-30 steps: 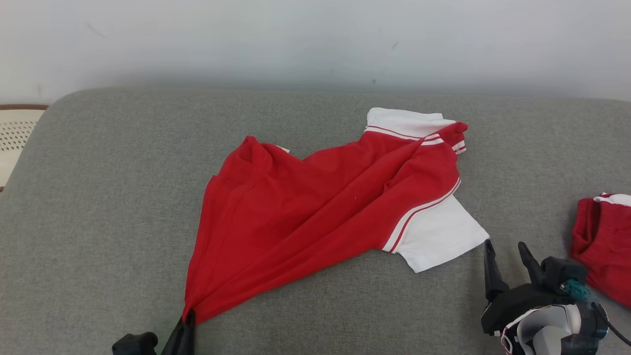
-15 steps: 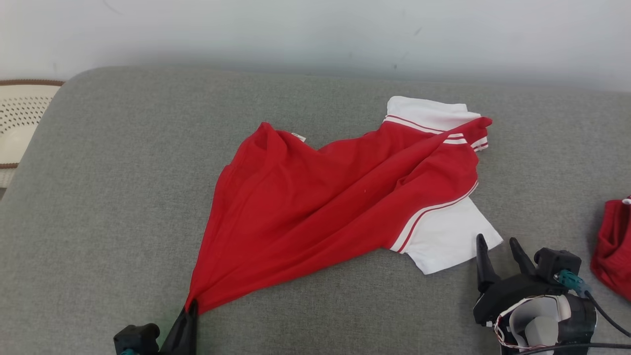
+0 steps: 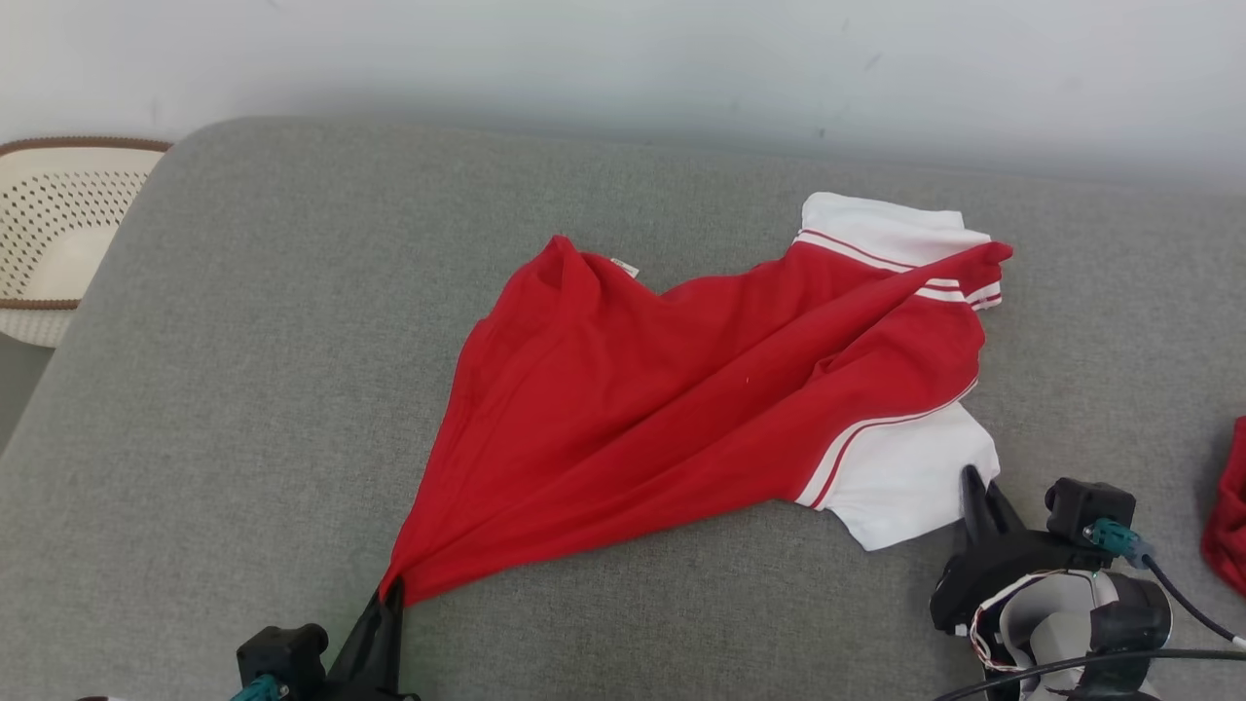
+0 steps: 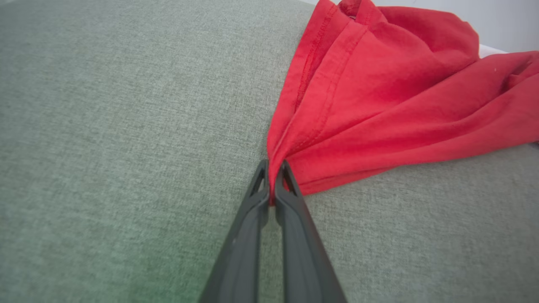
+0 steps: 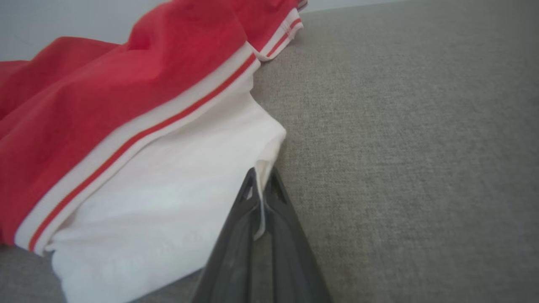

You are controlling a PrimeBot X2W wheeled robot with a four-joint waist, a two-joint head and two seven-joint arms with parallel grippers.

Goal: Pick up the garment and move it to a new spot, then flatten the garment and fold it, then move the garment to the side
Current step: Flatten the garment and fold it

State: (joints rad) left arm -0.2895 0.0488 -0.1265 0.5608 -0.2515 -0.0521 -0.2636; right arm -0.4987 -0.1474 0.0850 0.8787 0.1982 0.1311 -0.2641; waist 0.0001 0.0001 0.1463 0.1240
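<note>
Gripping garment (image 3: 681, 389): left gripper (image 3: 387, 599) clamped on red corner, right gripper (image 3: 976, 487) on white edge; pull apart evenly, low.

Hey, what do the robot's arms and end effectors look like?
The left end effector and right end effector have two long, dark, tapering fingers with triangular cut-outs near the tips. The right wrist: black, pale grey shell, teal connector, black cable.
</note>
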